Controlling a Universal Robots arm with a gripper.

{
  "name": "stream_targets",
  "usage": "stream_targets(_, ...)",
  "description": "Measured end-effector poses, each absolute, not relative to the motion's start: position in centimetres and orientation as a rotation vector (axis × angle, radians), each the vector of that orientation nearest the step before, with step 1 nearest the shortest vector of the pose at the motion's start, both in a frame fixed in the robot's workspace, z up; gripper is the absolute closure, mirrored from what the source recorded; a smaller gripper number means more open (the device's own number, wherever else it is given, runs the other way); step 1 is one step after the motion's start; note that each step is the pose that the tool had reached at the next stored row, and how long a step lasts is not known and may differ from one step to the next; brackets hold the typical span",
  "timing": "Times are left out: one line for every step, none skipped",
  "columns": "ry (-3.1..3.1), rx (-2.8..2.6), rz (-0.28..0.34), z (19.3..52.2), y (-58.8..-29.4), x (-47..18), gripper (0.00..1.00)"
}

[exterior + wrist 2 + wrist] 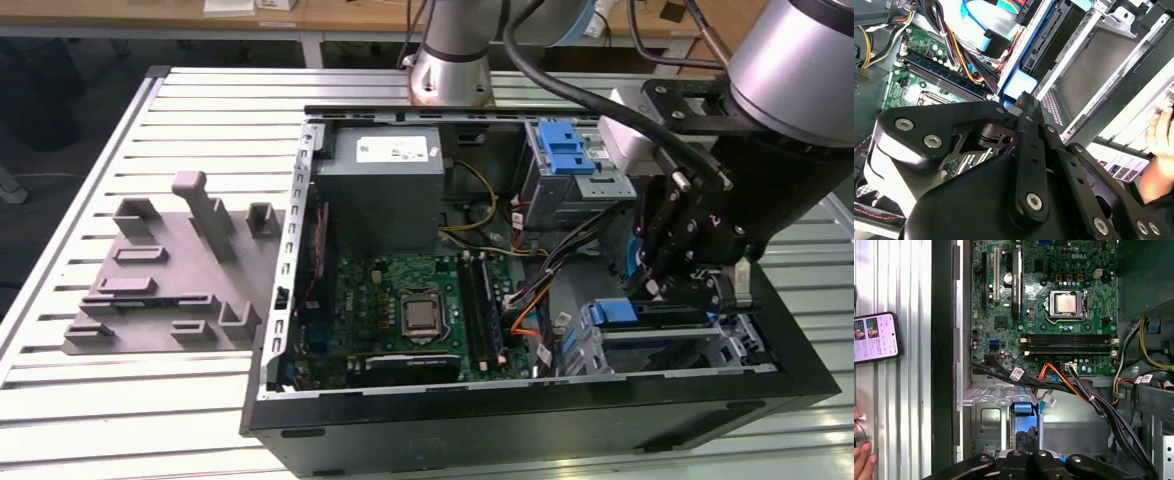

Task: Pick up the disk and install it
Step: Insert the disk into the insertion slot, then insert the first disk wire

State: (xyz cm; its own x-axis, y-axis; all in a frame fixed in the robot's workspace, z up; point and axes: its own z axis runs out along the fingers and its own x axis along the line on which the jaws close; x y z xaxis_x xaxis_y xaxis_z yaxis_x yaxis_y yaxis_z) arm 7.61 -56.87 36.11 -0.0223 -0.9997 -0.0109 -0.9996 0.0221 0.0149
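The disk [650,316], in its blue caddy, lies in the drive cage at the front corner of the open computer case on the exterior view's right. My gripper [686,290] hangs right over it, fingers drawn together. In the first wrist view the blue caddy end [1024,401] sits just beyond my dark fingertips [1022,436]. The second wrist view shows the gripper [1024,97] tip at the caddy's blue edge [1020,84]. I cannot tell whether they touch.
The motherboard [414,300], the grey power supply [387,185] and loose cable bundles [1079,385] fill the case. A second cage with a blue latch [567,155] stands at the back. A grey fixture [167,275] lies on the slatted table. A person's hand [861,455] and a phone [876,337] are beside the case.
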Motion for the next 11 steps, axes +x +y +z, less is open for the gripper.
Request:
stream_targets(-2.244,2.195,-0.029,36.11,-56.87,7.61,0.89)
stream_targets(-2.244,2.195,-0.028,36.08,-56.87,7.61,0.89)
stream_targets(-2.245,2.195,-0.028,36.08,-56.87,7.61,0.89)
stream_targets(-2.245,2.195,-0.028,36.07,-56.87,7.61,0.89)
stream_targets(-2.245,2.195,-0.028,36.07,-56.87,7.61,0.89)
stream_targets(-2.245,2.195,-0.028,36.07,-56.87,7.61,0.89)
stream_targets(-2.245,2.195,-0.028,36.07,-56.87,7.61,0.89)
stream_targets(-2.245,2.195,-0.028,36.07,-56.87,7.61,0.89)
stream_targets(-2.245,2.195,-0.028,36.07,-56.87,7.61,0.89)
stream_targets(-2.245,2.195,-0.028,36.07,-56.87,7.61,0.89)
stream_targets(-2.245,2.195,-0.028,36.07,-56.87,7.61,0.89)
